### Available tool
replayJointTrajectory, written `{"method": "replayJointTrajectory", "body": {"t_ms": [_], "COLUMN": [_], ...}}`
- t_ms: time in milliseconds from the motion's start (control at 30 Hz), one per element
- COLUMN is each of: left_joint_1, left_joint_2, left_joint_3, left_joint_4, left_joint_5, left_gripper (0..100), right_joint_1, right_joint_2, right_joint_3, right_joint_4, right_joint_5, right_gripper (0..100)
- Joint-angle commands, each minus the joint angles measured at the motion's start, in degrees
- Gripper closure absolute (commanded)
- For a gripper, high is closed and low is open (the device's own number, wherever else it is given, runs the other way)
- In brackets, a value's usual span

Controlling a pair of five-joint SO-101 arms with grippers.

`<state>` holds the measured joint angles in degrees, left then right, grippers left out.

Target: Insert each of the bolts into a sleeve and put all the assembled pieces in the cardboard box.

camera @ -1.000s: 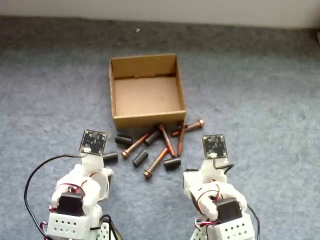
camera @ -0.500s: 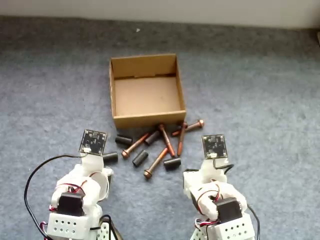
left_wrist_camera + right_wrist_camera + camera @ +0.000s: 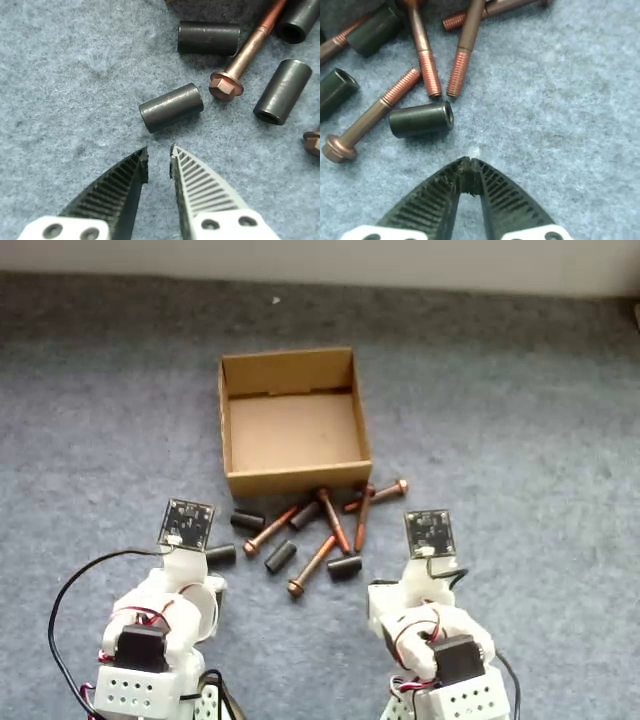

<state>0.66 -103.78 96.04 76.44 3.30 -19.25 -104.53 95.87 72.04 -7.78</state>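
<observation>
Grey carpeted surface (image 3: 520, 400). Cardboard box (image 3: 290, 480) sits mid-surface, top open, bare floor showing. Left hand (image 3: 159, 150) narrowly parted, gripping nothing, tips just short of a black sleeve (image 3: 171, 107). Right hand (image 3: 470, 162) closed, tips touching, near another sleeve (image 3: 421, 119). Copper bolts (image 3: 335, 520) and sleeves lie loose, crisscrossed, just before the box's near wall.
</observation>
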Motion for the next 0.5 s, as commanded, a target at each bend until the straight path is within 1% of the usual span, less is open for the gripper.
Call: {"method": "replayJointTrajectory", "body": {"t_ms": [0,100,133,200,267,367,467], "left_joint_1": [-1.98,-6.46,-7.87,-10.51,-12.00,-12.53,-12.62], "left_joint_2": [-0.40,-0.40,-0.40,-0.40,-0.31,-0.31,-0.31], "left_joint_3": [-0.66,-0.75,-0.40,0.57,1.01,1.01,1.01], "left_joint_4": [0.35,-1.23,-2.73,-5.54,-7.30,-7.47,-7.38], "left_joint_5": [-0.44,-0.44,-0.44,-0.44,-0.44,-0.44,-0.44], "left_gripper": [90,90,90,90,90,90,90], "right_joint_1": [6.20,13.23,14.99,16.84,17.01,16.31,13.14], "right_joint_2": [-0.57,-0.57,-0.57,-0.57,-0.48,-0.48,-0.40], "right_joint_3": [-0.13,-0.13,-0.13,-0.40,-2.24,-8.04,-16.22], "right_joint_4": [-5.49,-14.37,-16.92,-19.21,-17.71,-11.74,-4.62], "right_joint_5": [4.66,18.90,20.75,19.69,19.43,19.25,19.25], "right_gripper": [96.8,90.8,88.8,85.1,81.7,79.3,79.3]}}
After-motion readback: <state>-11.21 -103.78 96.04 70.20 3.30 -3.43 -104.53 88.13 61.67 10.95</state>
